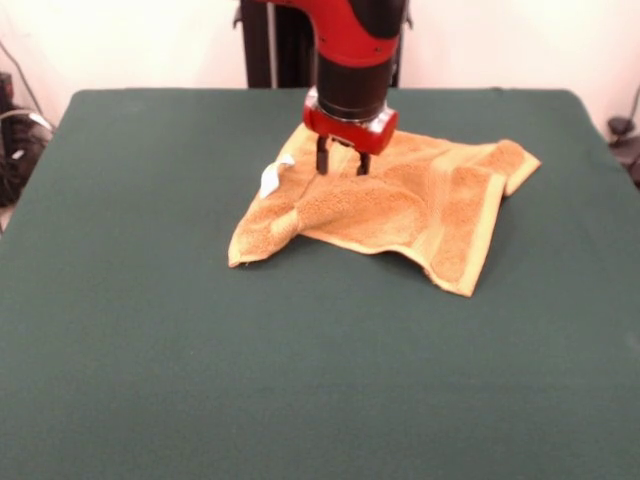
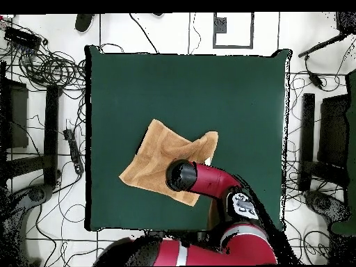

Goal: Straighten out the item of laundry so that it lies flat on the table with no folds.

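Gripper [image 1: 343, 162] fingers wide apart, tips down on the rumpled towel [image 1: 400, 205]; fold bunched in front, table [image 1: 200, 350] underneath.

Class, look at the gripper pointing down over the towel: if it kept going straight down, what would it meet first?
The gripper would meet the towel first, at a raised fold near its middle; the table lies beneath.

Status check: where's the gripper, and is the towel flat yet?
Gripper down over the towel's centre, fingers apart, apparently touching the cloth. Orange-tan terry towel still rumpled, one raised fold near the front corner. Dark green felt table around it, nothing in the way.
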### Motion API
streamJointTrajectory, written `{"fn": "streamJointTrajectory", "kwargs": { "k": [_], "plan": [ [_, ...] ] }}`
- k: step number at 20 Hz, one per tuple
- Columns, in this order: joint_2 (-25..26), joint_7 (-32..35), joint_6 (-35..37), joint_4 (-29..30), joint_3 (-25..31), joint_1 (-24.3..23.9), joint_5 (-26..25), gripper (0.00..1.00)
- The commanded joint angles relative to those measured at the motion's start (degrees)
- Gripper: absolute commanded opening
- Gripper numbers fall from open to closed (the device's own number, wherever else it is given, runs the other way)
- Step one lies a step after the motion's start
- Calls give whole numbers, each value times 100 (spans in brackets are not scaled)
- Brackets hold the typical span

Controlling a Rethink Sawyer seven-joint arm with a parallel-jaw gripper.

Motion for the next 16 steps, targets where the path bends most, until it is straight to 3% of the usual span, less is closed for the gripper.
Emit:
{"fn": "streamJointTrajectory", "kwargs": {
  "k": [1,7,13,16],
  "plan": [
    [794,733,745,164,183,505,41,100],
    [276,438,1126,532,-76,521,-184,100],
    [-234,311,606,943,-218,489,-518,100],
    [-455,312,691,1182,-102,365,-561,100]
  ]
}}
